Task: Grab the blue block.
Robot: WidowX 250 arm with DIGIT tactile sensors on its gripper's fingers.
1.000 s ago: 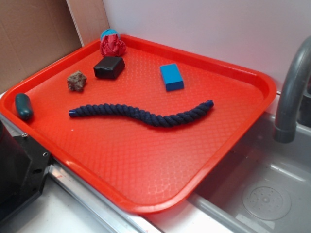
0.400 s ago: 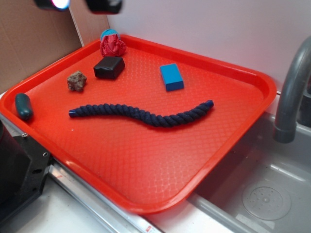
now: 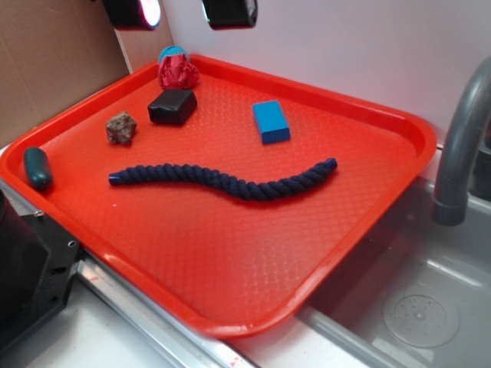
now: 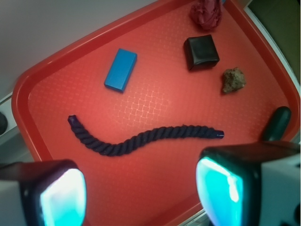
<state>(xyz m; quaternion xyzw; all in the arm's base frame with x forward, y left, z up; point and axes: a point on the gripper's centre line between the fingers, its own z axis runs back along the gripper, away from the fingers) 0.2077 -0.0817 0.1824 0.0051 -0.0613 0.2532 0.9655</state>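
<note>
the claw (image 3: 181, 11) is high above the middle of the red tray (image 3: 383, 222), and only its two finger ends show at the top edge of the exterior view. the fingers (image 4: 63, 197) are spread wide apart with nothing between them, so the claw is released. in the wrist view both finger pads glow light cyan.

the blue block (image 3: 271, 121) lies flat on the tray, in the far middle part, well apart from the claw. nothing touches it. the dark navy rope (image 3: 222, 181) lies in a wave across the middle of the tray, nearer to the camera than the block. a black block (image 3: 172, 106) sits to the left of the blue one, near a red crumpled cloth (image 3: 178, 72) in the corner. a small brown stone (image 3: 121, 127) is just beside the black block. a dark green object (image 3: 37, 168) rests on the left rim. a grey faucet (image 3: 460, 146) stands at the right, over a metal sink (image 3: 414, 307).
</note>
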